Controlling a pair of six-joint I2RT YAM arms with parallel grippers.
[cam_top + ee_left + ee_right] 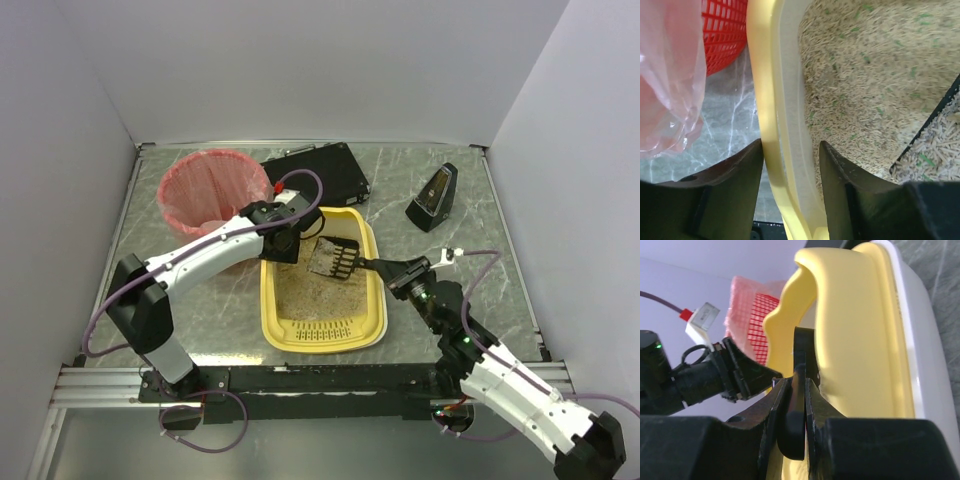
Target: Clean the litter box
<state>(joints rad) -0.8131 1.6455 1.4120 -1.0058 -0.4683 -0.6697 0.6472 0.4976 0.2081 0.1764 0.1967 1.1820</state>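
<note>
The yellow litter box (pixel 270 300) with beige litter lies at the table's middle, its slotted strip at the near end. My left gripper (pixel 283 243) straddles its far-left rim (pixel 762 100), one finger outside and one inside, half open. My right gripper (pixel 385 268) is shut on the handle (pixel 799 390) of a black slotted scoop (pixel 335 260). The scoop is held over the far right part of the box with litter on it (pixel 935 145). The box's rim and wall (pixel 855 330) fill much of the right wrist view.
A red mesh bin with a pink liner (pixel 213 190) stands just left of the box's far end, close to my left arm. A flat black case (pixel 320 170) lies behind the box. A small black wedge-shaped object (pixel 433 198) stands at the back right.
</note>
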